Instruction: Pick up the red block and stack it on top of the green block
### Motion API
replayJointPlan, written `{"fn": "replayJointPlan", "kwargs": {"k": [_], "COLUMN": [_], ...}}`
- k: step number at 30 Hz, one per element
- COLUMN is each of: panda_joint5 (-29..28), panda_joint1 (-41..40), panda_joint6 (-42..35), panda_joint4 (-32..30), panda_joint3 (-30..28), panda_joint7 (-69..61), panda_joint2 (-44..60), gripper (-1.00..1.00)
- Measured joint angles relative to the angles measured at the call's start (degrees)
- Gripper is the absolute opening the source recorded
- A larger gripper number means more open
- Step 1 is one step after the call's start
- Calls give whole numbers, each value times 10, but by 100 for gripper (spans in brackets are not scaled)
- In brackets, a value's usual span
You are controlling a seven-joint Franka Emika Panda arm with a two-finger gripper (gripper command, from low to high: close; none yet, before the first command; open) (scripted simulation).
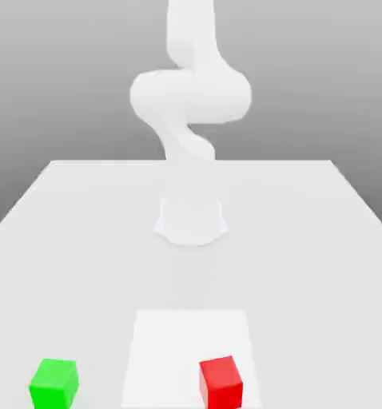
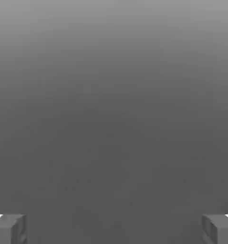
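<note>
Red block (image 1: 221, 385) sits at the near edge of the white panel (image 1: 189, 343), by its near corner on the exterior view's right. Green block (image 1: 54, 385) rests off the panel on the pale surface (image 1: 90, 264), near the surface's front, toward the exterior view's left. Blocks well apart, nothing stacked. From where I stand, arm (image 1: 191, 96) rises from its base (image 1: 191, 222) farther back, well away from both. Fingers (image 2: 114, 229) released, spread wide, nothing between them in the hand view. Progress: looks like the very start, none of the task done. Left to do: reach red, close on it, lift, carry across to green, set down on top, let go. Red sits slightly turned, so the grip probably needs lining up with its sides first.
</note>
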Motion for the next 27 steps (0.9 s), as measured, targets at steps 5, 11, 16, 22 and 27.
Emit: {"fn": "replayJointPlan", "kwargs": {"k": [5, 11, 16, 22, 27], "panda_joint5": [3, 6, 7, 3, -4], "panda_joint1": [11, 20, 27, 34, 37], "panda_joint6": [39, 85, 124, 169, 224], "panda_joint4": [-16, -35, -51, -69, -74], "panda_joint3": [-2, -1, 2, 6, 7], "panda_joint7": [-19, -42, -59, -76, -82], "panda_joint2": [107, 232, 336, 461, 564], "gripper": [0, 0, 0, 0, 0]}}
